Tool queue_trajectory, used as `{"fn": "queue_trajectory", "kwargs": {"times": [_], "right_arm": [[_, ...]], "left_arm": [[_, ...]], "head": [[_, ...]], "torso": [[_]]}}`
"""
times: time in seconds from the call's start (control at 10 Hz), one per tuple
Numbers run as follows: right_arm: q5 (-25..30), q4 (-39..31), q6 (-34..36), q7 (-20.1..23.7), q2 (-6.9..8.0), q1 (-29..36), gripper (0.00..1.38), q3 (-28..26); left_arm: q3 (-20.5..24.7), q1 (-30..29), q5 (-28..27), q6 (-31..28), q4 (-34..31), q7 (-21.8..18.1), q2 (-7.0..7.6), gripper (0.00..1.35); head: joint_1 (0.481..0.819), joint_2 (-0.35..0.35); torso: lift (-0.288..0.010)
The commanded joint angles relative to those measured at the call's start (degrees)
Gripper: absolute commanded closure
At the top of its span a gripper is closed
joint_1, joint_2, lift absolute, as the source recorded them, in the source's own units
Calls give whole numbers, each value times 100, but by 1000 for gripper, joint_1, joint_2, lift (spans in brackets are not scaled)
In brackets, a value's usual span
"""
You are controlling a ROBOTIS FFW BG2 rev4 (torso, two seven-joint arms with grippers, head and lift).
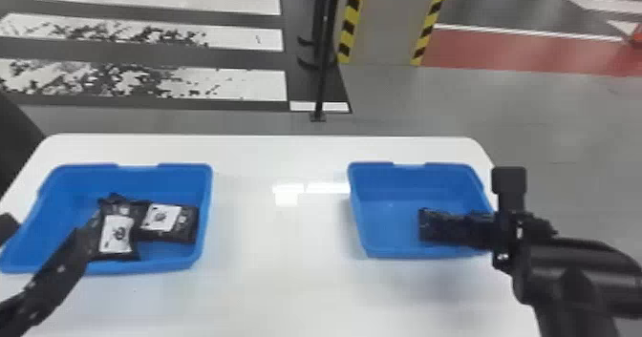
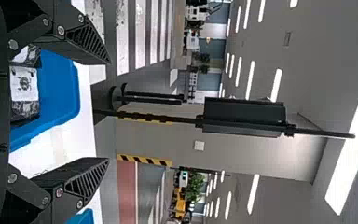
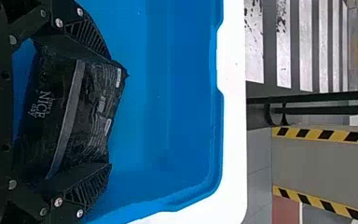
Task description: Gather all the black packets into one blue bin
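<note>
Right end effector (image 1: 475, 227) closing around a black packet (image 3: 81, 116), over the right blue bin (image 1: 358, 212) (left end effector (image 1: 81, 240) wide open)

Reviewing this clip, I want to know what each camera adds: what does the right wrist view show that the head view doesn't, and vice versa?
Right wrist view: a pale band and fine printing on the black packet at the right gripper.
Head view: the left bin holding two white-labelled packets, and the left arm reaching in over it.
Both: that black packet, the right gripper, the right bin and the white table.
</note>
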State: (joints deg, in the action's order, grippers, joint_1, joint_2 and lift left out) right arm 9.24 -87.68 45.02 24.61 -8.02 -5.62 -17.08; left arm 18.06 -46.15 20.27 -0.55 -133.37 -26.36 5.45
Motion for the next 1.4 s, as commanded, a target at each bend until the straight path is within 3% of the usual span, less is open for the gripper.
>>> {"fn": "queue_trajectory", "kwargs": {"times": [0.0,0.1,0.2,0.4,0.5,1.0,1.3], "right_arm": [[104,0,236,9,2,-15,288,6],[116,29,307,9,-7,-29,369,6],[139,43,461,9,-7,-71,708,6],[139,29,588,9,-16,-99,1055,6],[139,15,447,9,-16,-85,1300,6],[-227,-281,-270,9,19,196,1277,-6],[-753,-1729,-425,97,46,843,1277,166]], "left_arm": [[-12,31,7,-72,13,0,9,323],[-57,73,18,-86,55,-9,18,323],[-92,73,41,-100,84,-9,44,323],[-126,102,75,-100,126,-9,70,338],[-137,102,87,-100,126,-9,79,344],[-229,200,178,-353,154,-53,176,344],[-457,397,430,-620,154,-176,343,344]], "head": [[695,-156],[695,-159],[695,-163],[695,-172],[695,-174],[695,-168],[695,-166]], "torso": [[-110],[-110],[-110],[-110],[-110],[-110],[-110]]}}
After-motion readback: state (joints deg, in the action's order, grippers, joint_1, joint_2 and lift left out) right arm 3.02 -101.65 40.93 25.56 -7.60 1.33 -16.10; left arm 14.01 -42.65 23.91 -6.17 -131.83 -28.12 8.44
